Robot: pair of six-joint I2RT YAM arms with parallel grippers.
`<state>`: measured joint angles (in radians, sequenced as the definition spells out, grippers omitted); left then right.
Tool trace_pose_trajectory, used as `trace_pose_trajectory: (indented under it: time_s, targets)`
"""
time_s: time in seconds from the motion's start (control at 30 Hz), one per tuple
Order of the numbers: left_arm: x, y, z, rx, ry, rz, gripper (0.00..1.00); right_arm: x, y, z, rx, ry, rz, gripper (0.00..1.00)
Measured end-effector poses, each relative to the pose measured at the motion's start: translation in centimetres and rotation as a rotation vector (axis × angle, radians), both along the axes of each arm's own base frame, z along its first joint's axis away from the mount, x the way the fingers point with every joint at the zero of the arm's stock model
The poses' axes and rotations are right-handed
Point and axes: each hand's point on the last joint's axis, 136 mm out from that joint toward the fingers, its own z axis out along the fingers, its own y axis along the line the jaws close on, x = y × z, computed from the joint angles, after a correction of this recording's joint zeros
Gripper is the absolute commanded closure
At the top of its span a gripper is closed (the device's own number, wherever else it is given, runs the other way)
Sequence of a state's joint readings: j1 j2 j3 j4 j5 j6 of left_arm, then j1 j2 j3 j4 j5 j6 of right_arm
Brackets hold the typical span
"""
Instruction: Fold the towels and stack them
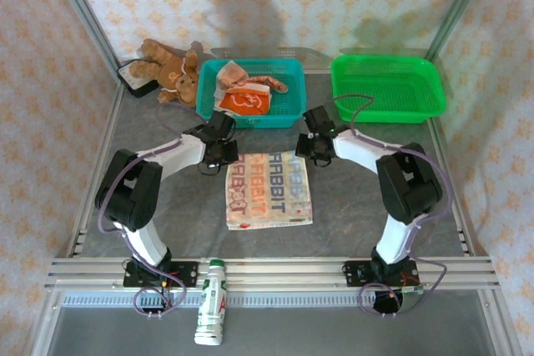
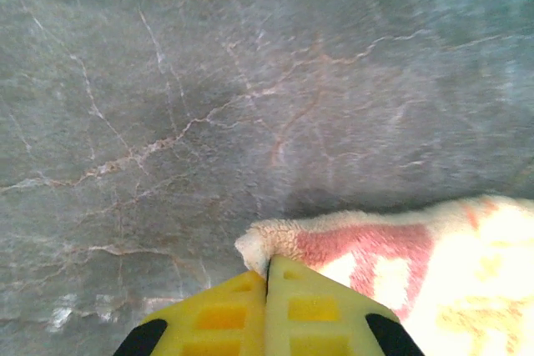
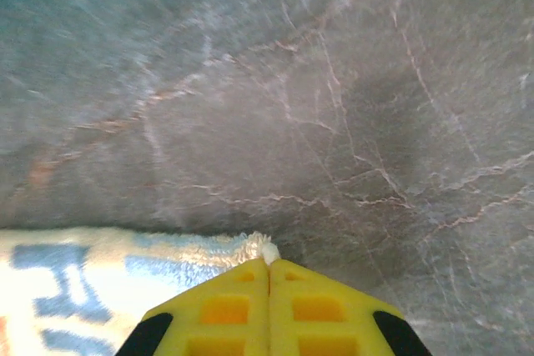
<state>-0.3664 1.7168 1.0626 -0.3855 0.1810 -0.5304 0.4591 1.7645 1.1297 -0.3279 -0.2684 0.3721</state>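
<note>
Right now a cream towel (image 1: 269,191) lies spread flat in the middle of the grey marbled counter (image 1: 367,198), its coloured lettering facing up. Both arms reach in to its far edge. The left pincer (image 1: 224,154) sits at the towel's 11 o'clock corner. In the left wrist view its yellow fingers (image 2: 225,314) are pressed together with the fluffy corner of the cloth nipped between their tips. The right pincer (image 1: 310,149) is at the 1 o'clock corner. In the right wrist view its fingers (image 3: 317,310) are likewise clamped together, with a small tuft of the towel's edge poking out from between them.

At 12 o'clock from the towel, just beyond the two pincers, stands a teal basket (image 1: 288,106). It holds an orange towel (image 1: 244,102) with white print, and a crumpled towel (image 1: 254,81) in cream and orange lies beside it toward the back. A green basket (image 1: 385,89) stands at 2 o'clock, apart from the teal one. A brown teddy bear (image 1: 171,68) lies at 10 o'clock, right against the teal basket's left side. At 7 o'clock, a white bottle (image 1: 212,313) with a green cap lies across the near rail.
</note>
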Motion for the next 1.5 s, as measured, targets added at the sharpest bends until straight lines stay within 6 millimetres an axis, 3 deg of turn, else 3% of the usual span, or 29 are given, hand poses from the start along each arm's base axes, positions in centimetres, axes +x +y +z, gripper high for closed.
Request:
trace_pose_trajectory:
  time_s: [0.13, 0.23, 0.6, 0.63, 0.67, 0.77, 0.83, 0.87, 1.03, 1.13, 1.27, 1.5]
  targets:
    - [0.1, -0.1, 2.9, -0.028, -0.073, -0.010, 1.00, -0.7, -0.2, 2.8, 0.038, -0.065, 0.004, 1.00]
    - [-0.9, 0.1, 3.8, -0.046, -0.098, -0.015, 1.00, -2.2, -0.5, 3.1, 0.042, -0.074, 0.014, 1.00]
    - [-8.1, -0.3, 3.1, -0.023, -0.120, -0.089, 1.00, -10.4, -0.8, 1.5, 0.010, -0.087, 0.093, 1.00]
    - [-8.9, -0.4, 3.0, -0.022, -0.130, -0.095, 1.00, -11.2, -0.8, 1.6, 0.012, -0.098, 0.099, 0.91]
    - [-9.8, -0.5, 2.9, -0.024, -0.139, -0.100, 0.93, -12.1, -0.9, 1.5, 0.013, -0.107, 0.105, 0.77]
    - [-12.5, -0.6, 2.3, -0.031, -0.152, -0.112, 0.53, -14.7, -1.0, 1.3, 0.025, -0.119, 0.123, 0.59]
    - [-14.0, -0.5, 2.1, -0.047, -0.163, -0.105, 0.41, -15.9, -1.1, 1.2, 0.034, -0.118, 0.130, 0.55]
    - [-14.6, -0.6, 2.3, -0.062, -0.169, -0.103, 0.41, -16.4, -1.1, 1.3, 0.041, -0.120, 0.130, 0.53]
    - [-15.4, -0.3, 3.9, -0.121, -0.223, -0.063, 0.42, -16.8, -1.6, 2.2, 0.051, -0.132, 0.094, 0.55]
    - [-15.2, -0.1, 3.9, -0.117, -0.226, -0.039, 0.47, -16.5, -1.7, 2.1, 0.033, -0.113, 0.067, 0.59]
    - [-15.1, -0.1, 2.3, -0.073, -0.165, -0.028, 0.55, -15.8, -1.2, 1.3, 0.002, -0.068, 0.043, 0.66]
    - [-15.2, 0.3, -1.1, 0.005, -0.049, -0.009, 0.60, -15.2, -0.5, -1.0, -0.059, 0.009, 0.041, 0.67]
